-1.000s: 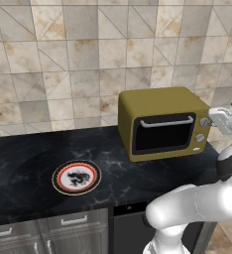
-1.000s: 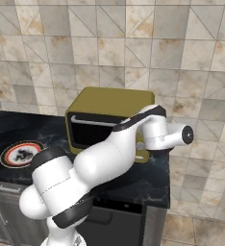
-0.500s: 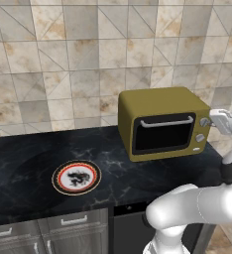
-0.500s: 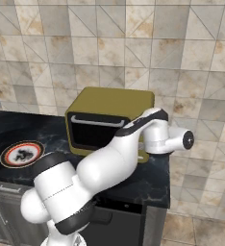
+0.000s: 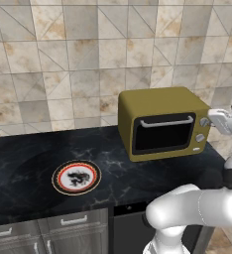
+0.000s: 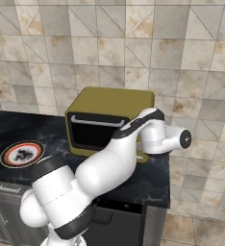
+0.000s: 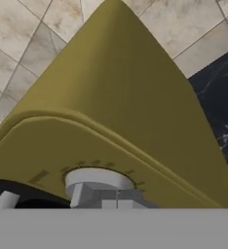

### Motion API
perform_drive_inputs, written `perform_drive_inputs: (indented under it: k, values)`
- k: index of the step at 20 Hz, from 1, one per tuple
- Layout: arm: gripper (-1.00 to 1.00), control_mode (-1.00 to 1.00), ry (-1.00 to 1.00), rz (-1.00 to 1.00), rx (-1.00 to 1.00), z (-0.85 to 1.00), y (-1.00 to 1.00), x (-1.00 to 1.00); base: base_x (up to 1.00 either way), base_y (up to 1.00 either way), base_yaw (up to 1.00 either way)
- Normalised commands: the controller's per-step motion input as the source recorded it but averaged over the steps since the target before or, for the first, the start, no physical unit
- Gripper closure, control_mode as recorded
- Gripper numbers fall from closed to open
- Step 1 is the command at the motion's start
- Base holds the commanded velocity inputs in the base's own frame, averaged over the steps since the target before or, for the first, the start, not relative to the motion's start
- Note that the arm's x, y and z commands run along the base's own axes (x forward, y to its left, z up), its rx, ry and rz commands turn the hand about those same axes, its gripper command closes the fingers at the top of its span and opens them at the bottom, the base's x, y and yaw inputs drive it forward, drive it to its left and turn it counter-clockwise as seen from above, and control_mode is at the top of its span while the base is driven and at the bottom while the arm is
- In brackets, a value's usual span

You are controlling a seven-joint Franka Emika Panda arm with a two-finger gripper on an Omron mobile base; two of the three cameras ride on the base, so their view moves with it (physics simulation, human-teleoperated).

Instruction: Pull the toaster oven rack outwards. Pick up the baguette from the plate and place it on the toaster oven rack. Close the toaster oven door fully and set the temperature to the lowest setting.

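Our gripper (image 5: 213, 119) sits at three o'clock of the toaster oven (image 5: 162, 121), jaws pinched shut at the upper knob (image 7: 99, 182); we cannot tell whether they truly clasp it. The toaster oven door (image 5: 163, 133) is closed. The plate (image 5: 76, 177), at eight o'clock of the oven, is bare, so we judge the baguette is inside. For this step, we should turn squarely about the knob's axis to its lowest mark.

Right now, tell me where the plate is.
The plate lies on the dark counter, left of the toaster oven, near the front edge.
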Motion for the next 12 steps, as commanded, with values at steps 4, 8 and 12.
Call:
perform_drive_inputs:
  k: [4,8,12]
  values:
    - [1.0,-1.0,-0.02,0.0,-0.2,0.81,0.78,0.26,0.0,0.0,0.0]
    - [1.0,-1.0,-0.06,0.01,-0.26,0.82,0.74,0.29,0.0,0.0,0.0]
    - [1.0,-1.0,-0.08,0.04,-0.29,0.77,0.65,0.4,0.0,0.0,0.0]
